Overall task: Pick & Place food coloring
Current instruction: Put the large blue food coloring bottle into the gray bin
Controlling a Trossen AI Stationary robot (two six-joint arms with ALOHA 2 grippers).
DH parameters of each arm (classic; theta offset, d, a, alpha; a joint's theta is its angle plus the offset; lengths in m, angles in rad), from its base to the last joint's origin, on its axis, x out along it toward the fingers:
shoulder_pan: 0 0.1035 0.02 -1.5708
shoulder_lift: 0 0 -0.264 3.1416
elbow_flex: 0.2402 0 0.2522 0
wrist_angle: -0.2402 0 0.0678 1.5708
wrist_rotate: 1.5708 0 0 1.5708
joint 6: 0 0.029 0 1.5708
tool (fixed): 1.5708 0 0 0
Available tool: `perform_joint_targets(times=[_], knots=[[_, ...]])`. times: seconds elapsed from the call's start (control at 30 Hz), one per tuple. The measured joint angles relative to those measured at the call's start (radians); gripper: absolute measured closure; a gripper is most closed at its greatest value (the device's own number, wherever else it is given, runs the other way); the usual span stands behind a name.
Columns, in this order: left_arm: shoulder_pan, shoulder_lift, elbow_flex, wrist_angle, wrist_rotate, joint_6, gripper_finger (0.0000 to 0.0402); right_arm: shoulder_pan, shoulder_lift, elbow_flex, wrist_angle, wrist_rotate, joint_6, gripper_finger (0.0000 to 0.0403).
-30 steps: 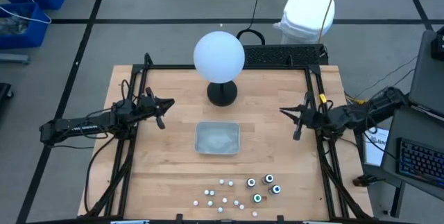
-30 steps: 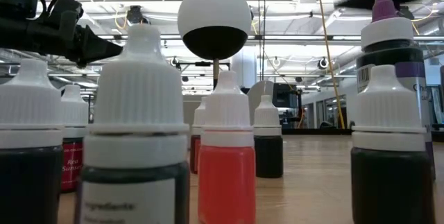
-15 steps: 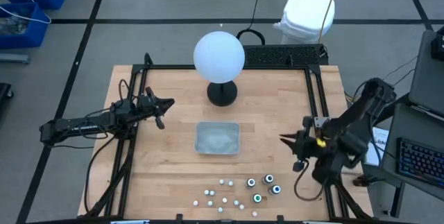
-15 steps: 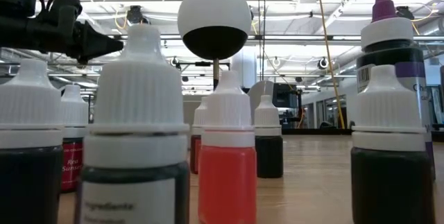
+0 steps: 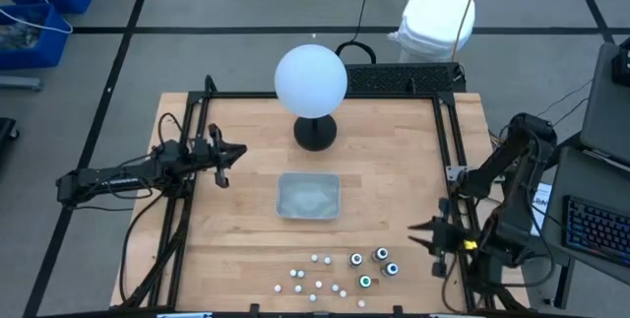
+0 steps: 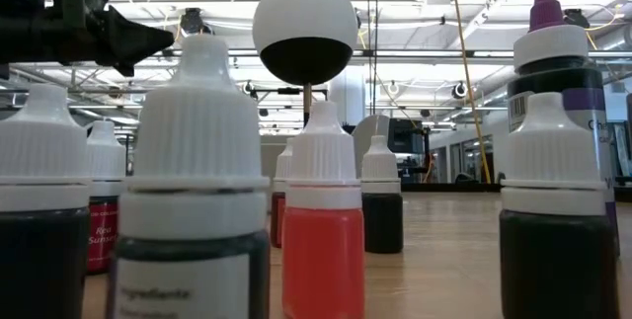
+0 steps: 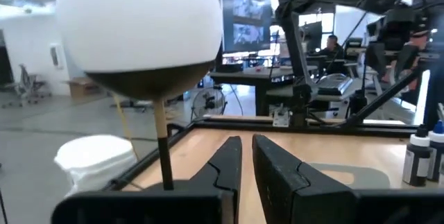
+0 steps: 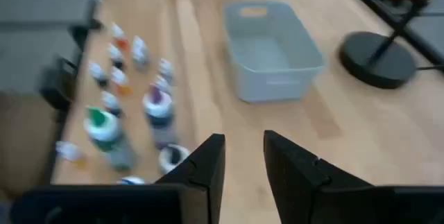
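Bottles (image 5: 345, 271) of food coloring stand in a loose cluster at the near edge of the counter (image 5: 246, 220), all upright — four larger dark ones with ringed tops toward the right of the group, the small white-capped ones spread to their left. None is held or touched. In the low view the caps fill the foreground, one bottle showing red-orange liquid, another a purple tip. The tray (image 5: 309, 196) sits near mid-counter, between the cluster and the globe (image 5: 311, 80), and looks empty; judged to be the drop target, since it is the only container in reach. The right end effector (image 5: 425, 238) hovers just right of the dark bottles, apart from them, fingers pointing toward the cluster; its wrist view shows the fingers (image 8: 205, 165) parted by a narrow gap with nothing between them — released, likely set up for a sideways approach to the nearest dark bottle. The gap looks tight against a bottle body, so wider opening is probably needed before contact. The left end effector (image 5: 222, 154) waits over the counter's left side, well apart from the bottles, its fingers (image 7: 225, 168) nearly together and gripping nothing. Task judged at its start: no bottle in the tray yet.
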Motion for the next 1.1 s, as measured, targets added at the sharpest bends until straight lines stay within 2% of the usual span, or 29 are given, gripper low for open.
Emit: perform_joint_targets(times=[0.1,0.2,0.3,0.53,0.63,0.87,1.1], knots=[[0.0,0.0,0.0,0.012,-0.001,-0.003,0.036,0.051,0.018,-0.079,0.239,0.078,-0.068,0.0308],[0.0,0.0,0.0,0.023,-0.001,-0.003,0.036,0.062,0.046,-0.156,0.473,0.072,-0.194,0.0311],[0.0,0.0,0.0,0.023,-0.005,-0.005,0.036,0.059,0.08,-0.207,0.605,0.062,-0.263,0.0311],[0.0,0.0,0.0,0.025,0.017,-0.032,0.036,0.066,0.113,-0.279,0.627,0.009,-0.206,0.0312],[0.0,0.0,0.0,0.025,0.016,-0.028,0.036,0.082,0.112,-0.313,0.629,-0.007,-0.135,0.0312],[0.0,0.0,0.0,0.035,-0.062,-0.003,0.036,0.094,0.112,-0.384,0.664,-0.128,0.013,0.0312],[0.0,0.0,0.0,0.035,-0.07,-0.01,0.036,0.099,0.112,-0.397,0.665,-0.163,0.067,0.0312]])
